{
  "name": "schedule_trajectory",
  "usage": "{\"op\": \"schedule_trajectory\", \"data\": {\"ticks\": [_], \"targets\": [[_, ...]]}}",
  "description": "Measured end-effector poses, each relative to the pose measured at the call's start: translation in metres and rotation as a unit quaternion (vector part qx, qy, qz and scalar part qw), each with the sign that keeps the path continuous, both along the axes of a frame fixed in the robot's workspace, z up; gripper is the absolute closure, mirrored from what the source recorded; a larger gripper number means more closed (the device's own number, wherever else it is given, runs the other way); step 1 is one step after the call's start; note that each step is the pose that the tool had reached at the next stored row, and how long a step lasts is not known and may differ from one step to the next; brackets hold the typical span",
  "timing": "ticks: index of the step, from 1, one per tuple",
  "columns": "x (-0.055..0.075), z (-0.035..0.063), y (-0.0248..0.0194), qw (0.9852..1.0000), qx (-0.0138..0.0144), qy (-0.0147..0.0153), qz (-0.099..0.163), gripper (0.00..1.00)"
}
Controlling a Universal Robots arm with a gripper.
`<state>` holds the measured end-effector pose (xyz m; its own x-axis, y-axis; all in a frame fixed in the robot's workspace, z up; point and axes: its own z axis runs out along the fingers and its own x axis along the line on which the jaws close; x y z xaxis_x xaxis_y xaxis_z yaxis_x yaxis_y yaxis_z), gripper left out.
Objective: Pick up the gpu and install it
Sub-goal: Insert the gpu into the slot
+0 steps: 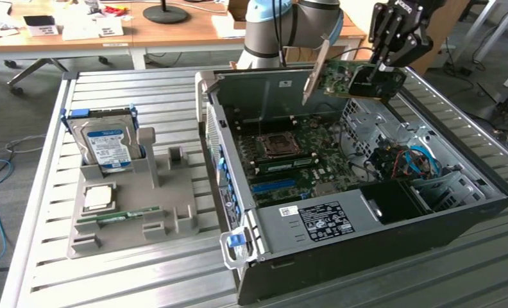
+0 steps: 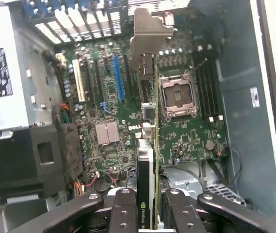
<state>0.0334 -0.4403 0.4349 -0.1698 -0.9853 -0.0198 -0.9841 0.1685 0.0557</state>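
Note:
The gpu [image 1: 350, 78], a green-backed card with a long silver end bracket, hangs in the air above the open computer case [image 1: 340, 218]. My gripper [image 1: 376, 76] is shut on its far end, the bracket slanting down toward the motherboard [image 1: 297, 154]. In the wrist view the gpu [image 2: 150, 145] runs edge-on away from the black fingers [image 2: 123, 213], its bracket [image 2: 150, 34] over the board. It hovers between the blue expansion slot [image 2: 118, 82] and the empty CPU socket [image 2: 176, 97], clear of both.
On the exterior view's left, a grey holder tray [image 1: 126, 212] carries a blue-labelled hard drive [image 1: 107, 146], a CPU chip [image 1: 98, 196] and a green memory stick [image 1: 117, 218]. The case has a power supply [image 1: 322, 221], a black shroud [image 2: 45, 155] and blue cables [image 1: 417, 160].

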Motion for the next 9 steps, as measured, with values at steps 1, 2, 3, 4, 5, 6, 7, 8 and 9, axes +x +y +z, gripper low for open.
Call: {"op": "schedule_trajectory", "data": {"ticks": [1,2,3,4,5,6,7,8,9], "targets": [[0.0000,-0.0002,0.0000,1.0000,0.0000,0.0000,0.008,0.73],[0.0000,-0.0005,0.0000,0.9999,0.0000,-0.0001,0.016,0.73],[0.0000,-0.0007,0.0000,0.9997,0.0000,-0.0001,0.024,0.73],[0.0000,-0.0006,0.0000,0.9996,-0.0001,-0.0001,0.030,0.73],[0.0000,-0.0006,0.0000,0.9995,-0.0001,-0.0001,0.032,0.73],[0.0000,-0.0006,0.0000,0.9995,-0.0001,-0.0001,0.032,0.73],[0.0000,-0.0006,0.0000,0.9995,-0.0001,-0.0001,0.032,0.73],[0.0000,-0.0007,0.0000,0.9995,0.0000,-0.0001,0.032,0.73],[0.0000,-0.0007,0.0000,0.9995,-0.0001,-0.0001,0.032,0.73]]}}
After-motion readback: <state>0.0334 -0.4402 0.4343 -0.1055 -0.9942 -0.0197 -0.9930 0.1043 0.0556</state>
